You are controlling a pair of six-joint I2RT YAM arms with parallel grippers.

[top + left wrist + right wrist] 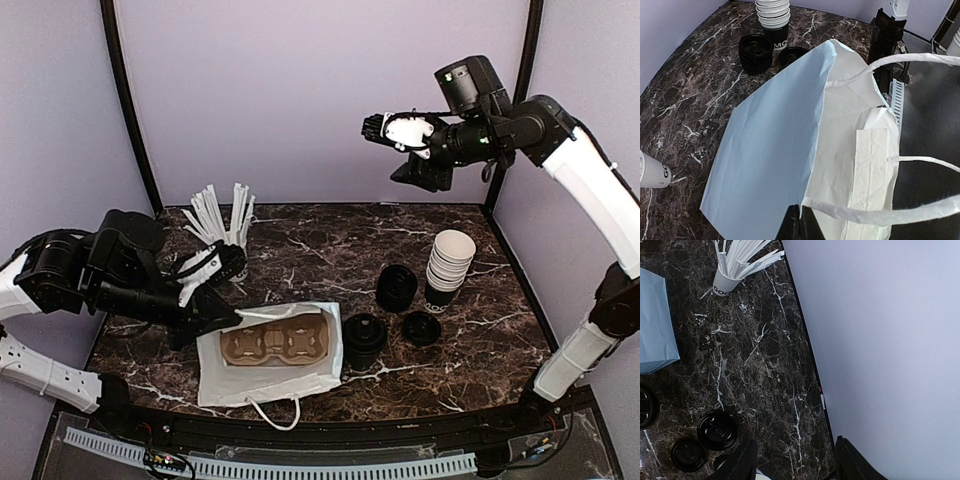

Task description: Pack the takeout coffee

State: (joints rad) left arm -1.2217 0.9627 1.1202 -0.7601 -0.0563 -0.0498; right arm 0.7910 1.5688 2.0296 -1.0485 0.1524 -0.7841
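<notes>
The takeout coffee (365, 340), a short dark cup with a black lid, stands just right of the white paper bag (300, 385); only its edge shows in the right wrist view (644, 407). The bag lies on its side, its handles toward the near edge. My left gripper (218, 312) is shut on the bag's rim (801, 220) at the mouth's left corner. High above the table's back right, my right gripper (395, 150) hangs open and empty (792, 462), far from the coffee.
A brown cup carrier (275, 343) lies on or in the bag; I cannot tell which. A stack of black lids (397, 287), a loose lid (421, 328) and stacked white-rimmed cups (448, 265) stand at the right. A cup of straws (228, 225) is back left.
</notes>
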